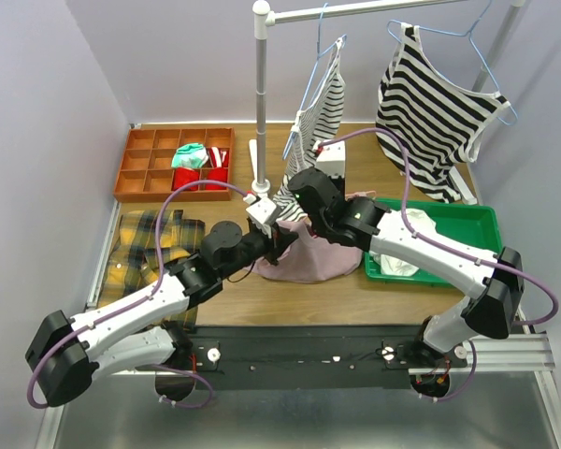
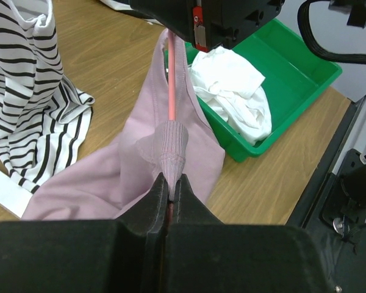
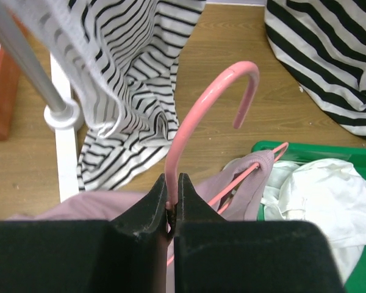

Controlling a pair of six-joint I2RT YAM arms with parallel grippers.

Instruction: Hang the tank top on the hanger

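Note:
The dusty-pink tank top (image 1: 304,260) hangs over the wooden table from the hanger and my left gripper. My left gripper (image 2: 169,183) is shut on a ribbed strap of the tank top (image 2: 171,146), with the pink hanger's wire (image 2: 171,85) running through that strap and into the jaws. My right gripper (image 3: 172,194) is shut on the neck of the hanger, just below its hook (image 3: 232,79). One hanger arm (image 3: 256,166) has the other strap looped over it, above the tank top (image 3: 91,206). In the top view the left gripper (image 1: 279,241) and right gripper (image 1: 309,213) nearly touch.
A green tray (image 1: 477,224) holding a white cloth (image 1: 407,257) sits right of the tank top. Two striped tops (image 1: 430,103) hang on light blue hangers from a rack whose pole (image 1: 260,103) stands behind. An orange divided box (image 1: 145,173) and a plaid cloth (image 1: 145,243) are at the left.

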